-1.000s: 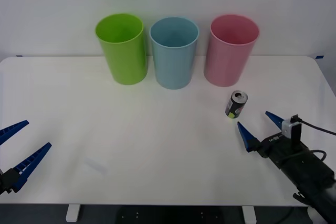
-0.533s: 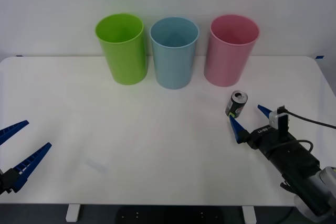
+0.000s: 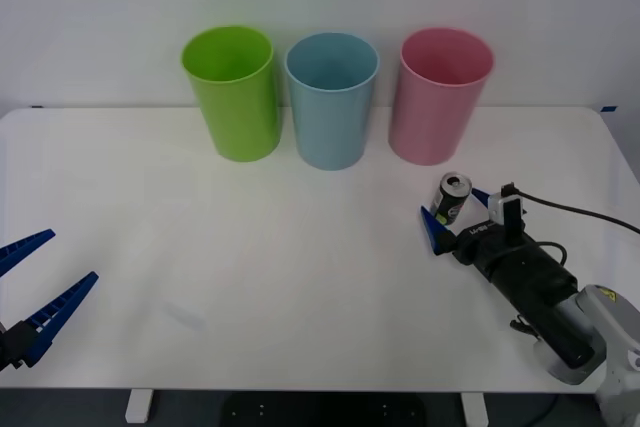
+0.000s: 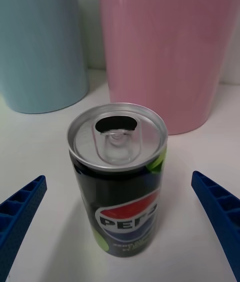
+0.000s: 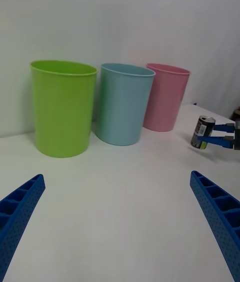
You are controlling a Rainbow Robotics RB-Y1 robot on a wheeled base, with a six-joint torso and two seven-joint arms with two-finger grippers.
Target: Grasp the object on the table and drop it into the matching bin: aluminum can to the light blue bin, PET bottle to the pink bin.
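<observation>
Front view: aluminum can upright on the table, at 5 o'clock from the pink bin, light blue bin at its 10 o'clock. Right gripper — jaws wide, one finger either side of the can, no contact. Left gripper open near the table's 8 o'clock edge. Right wrist view: can centred between spread fingers — clear gaps both sides.

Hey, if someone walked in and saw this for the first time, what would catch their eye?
Three tall bins in a row at the table's far edge: lime green bin, light blue bin, pink bin. Before the pink one, the right gripper, open, straddles a small upright can.
</observation>
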